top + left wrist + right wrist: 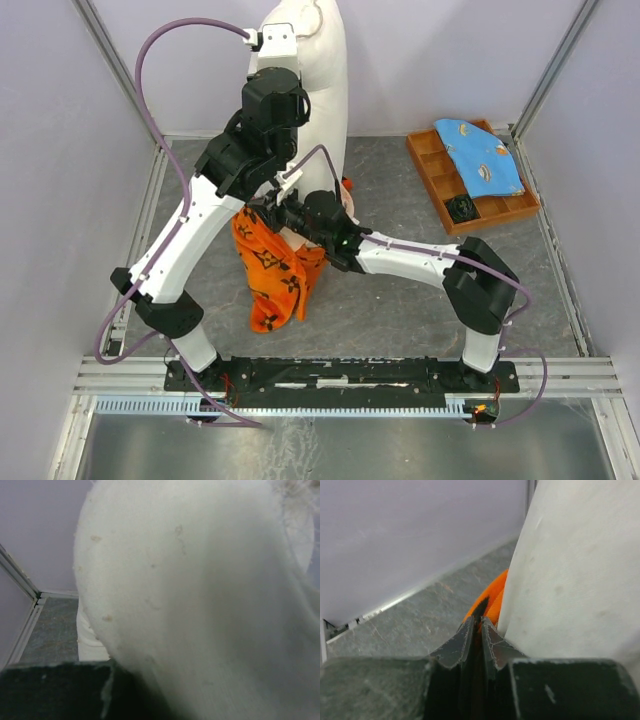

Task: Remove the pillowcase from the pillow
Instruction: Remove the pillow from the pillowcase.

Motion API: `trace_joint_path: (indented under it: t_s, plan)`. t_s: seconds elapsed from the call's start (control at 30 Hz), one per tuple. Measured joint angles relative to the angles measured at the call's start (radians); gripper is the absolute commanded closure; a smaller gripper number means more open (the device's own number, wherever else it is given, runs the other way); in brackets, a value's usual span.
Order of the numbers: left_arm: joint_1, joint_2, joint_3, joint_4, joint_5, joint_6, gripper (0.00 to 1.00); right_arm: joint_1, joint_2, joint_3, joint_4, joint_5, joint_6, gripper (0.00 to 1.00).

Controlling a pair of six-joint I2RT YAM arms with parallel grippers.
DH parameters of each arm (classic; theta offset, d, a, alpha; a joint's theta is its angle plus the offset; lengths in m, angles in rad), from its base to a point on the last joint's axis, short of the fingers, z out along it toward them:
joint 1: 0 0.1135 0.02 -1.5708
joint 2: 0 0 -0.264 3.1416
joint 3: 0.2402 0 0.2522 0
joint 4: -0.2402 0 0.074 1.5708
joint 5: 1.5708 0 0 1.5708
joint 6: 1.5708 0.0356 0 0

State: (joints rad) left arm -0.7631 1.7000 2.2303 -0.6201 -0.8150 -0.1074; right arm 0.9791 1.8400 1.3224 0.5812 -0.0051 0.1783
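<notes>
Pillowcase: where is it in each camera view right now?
Top external: pillowcase hangs bunched, left of centre.
Left wrist: not in view; pillow fills most of it.
Right wrist: orange sliver at centre, beside the pillow's left edge.
Shared landmark: the pillow, in all three.

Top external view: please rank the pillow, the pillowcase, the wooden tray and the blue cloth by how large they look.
1. pillow, upright, its top nearer the camera.
2. pillowcase and wooden tray: they look about alike, so I do not rank them.
3. blue cloth, smallest.
</notes>
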Motion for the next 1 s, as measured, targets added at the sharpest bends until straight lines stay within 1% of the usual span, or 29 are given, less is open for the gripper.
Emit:
trace_joint_path:
  t_s: [0.13, 0.33, 0.43, 0.5, 0.6, 0.63, 0.67, 0.7, 0.77, 0.8, 0.87, 0.93, 1.0]
  plan:
    - [0.001, -0.005, -0.004, -0.019, 0.006, 0.000, 0.97, 0.047, 0.000, -0.062, -0.028, 0.064, 0.008, 0.85]
    - [0.011, -0.005, -0.008, -0.037, 0.005, 0.002, 0.97, 0.147, 0.017, -0.270, -0.032, 0.105, 0.099, 0.87]
    - [0.027, -0.005, -0.008, -0.029, 0.006, 0.011, 0.97, 0.186, 0.037, -0.349, -0.103, 0.112, 0.126, 0.90]
    - [0.043, -0.005, -0.004, -0.014, 0.005, 0.022, 0.97, 0.214, 0.059, -0.392, -0.164, 0.122, 0.140, 0.90]
    - [0.066, -0.007, 0.003, 0.000, 0.005, 0.025, 0.97, 0.251, 0.050, -0.435, -0.158, 0.145, 0.146, 0.87]
    - [0.071, -0.009, 0.003, 0.002, 0.005, 0.025, 0.97, 0.254, 0.042, -0.442, -0.162, 0.146, 0.144, 0.84]
    - [0.073, -0.011, 0.003, 0.002, 0.006, 0.026, 0.97, 0.258, 0.020, -0.454, -0.180, 0.144, 0.135, 0.78]
    - [0.074, -0.013, 0.003, 0.002, 0.006, 0.026, 0.97, 0.258, 0.002, -0.460, -0.195, 0.142, 0.131, 0.70]
    - [0.074, -0.017, 0.001, 0.002, 0.007, 0.026, 0.97, 0.258, -0.052, -0.469, -0.242, 0.133, 0.115, 0.48]
    - [0.074, -0.021, -0.003, 0.002, 0.008, 0.025, 0.97, 0.258, -0.090, -0.468, -0.266, 0.129, 0.104, 0.39]
    - [0.073, -0.027, -0.008, 0.002, 0.012, 0.025, 0.97, 0.258, -0.207, -0.466, -0.289, 0.123, 0.069, 0.26]
    - [0.073, -0.032, -0.014, 0.002, 0.014, 0.025, 0.97, 0.258, -0.303, -0.441, -0.291, 0.131, 0.045, 0.19]
    - [0.073, -0.041, -0.028, 0.007, 0.014, 0.025, 0.97, 0.253, -0.388, -0.377, -0.277, 0.151, 0.005, 0.18]
